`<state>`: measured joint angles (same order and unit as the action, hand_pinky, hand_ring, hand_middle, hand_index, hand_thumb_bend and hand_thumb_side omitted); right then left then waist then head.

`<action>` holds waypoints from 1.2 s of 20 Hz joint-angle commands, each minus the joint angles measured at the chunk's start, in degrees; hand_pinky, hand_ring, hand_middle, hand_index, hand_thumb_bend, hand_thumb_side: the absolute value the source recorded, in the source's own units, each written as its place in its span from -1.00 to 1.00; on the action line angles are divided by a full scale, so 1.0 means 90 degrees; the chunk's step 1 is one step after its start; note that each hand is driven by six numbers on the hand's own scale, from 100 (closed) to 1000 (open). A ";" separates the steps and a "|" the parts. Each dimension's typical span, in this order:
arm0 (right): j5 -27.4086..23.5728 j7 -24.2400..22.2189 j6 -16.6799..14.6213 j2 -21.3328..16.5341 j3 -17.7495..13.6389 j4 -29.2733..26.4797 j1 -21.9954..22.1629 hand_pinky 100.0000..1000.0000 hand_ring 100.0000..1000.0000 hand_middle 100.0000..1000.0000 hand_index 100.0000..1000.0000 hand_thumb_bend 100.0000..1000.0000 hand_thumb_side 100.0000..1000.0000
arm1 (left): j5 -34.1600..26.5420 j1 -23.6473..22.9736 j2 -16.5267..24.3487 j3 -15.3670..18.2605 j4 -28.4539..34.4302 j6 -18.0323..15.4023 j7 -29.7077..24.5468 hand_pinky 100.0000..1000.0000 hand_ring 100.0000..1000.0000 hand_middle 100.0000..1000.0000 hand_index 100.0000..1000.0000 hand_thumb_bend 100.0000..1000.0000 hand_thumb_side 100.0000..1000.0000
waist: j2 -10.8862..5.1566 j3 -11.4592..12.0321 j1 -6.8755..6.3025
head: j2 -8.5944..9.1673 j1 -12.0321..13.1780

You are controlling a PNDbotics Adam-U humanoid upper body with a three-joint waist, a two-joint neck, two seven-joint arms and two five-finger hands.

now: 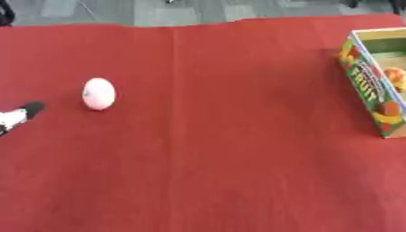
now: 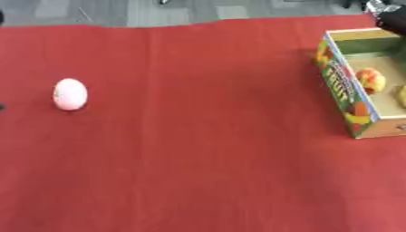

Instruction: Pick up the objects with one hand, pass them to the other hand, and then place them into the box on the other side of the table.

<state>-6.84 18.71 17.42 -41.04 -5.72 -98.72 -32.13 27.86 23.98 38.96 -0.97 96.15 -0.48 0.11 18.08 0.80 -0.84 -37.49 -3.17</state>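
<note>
Pink egg-shaped object [image 1: 99,94] lies on red cloth [image 1: 222,149], just beyond left hand [image 1: 20,115] fingertips, untouched; finger state cannot be told. Right hand [image 2: 390,16] above box [image 2: 342,97]; grip unclear. Box holds an orange-yellow item [image 2: 370,79]. Pick, handover, placement remain

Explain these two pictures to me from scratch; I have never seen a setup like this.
Both pictures come from a stereo camera in a humanoid robot's head, looking down: one per eye, same moment. A red cloth covers the table. On its left side lies a pale pink egg-shaped object. At the right stands an open printed box with an orange-yellow item inside. The robot's left hand just shows at the left edge; its right hand is a dark shape at the top right corner. Neither holds anything visible.
</note>
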 commanded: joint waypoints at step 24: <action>0.0161 -0.0395 0.0159 0.0469 0.0358 -0.0067 -0.0421 0.43 0.53 0.28 0.48 -0.08 -0.74 | -0.0075 0.2644 0.0696 -0.1416 -0.2384 -0.0168 -0.4096 0.56 0.46 0.39 0.61 0.42 -0.40 | -0.0638 -0.0005 -0.0118 | 0.0081 0.0396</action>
<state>-5.81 15.33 18.92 -35.89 -2.34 -98.89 -35.09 26.69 46.58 44.52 -13.78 75.25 -1.63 -36.38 18.08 0.77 -1.32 -37.40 0.17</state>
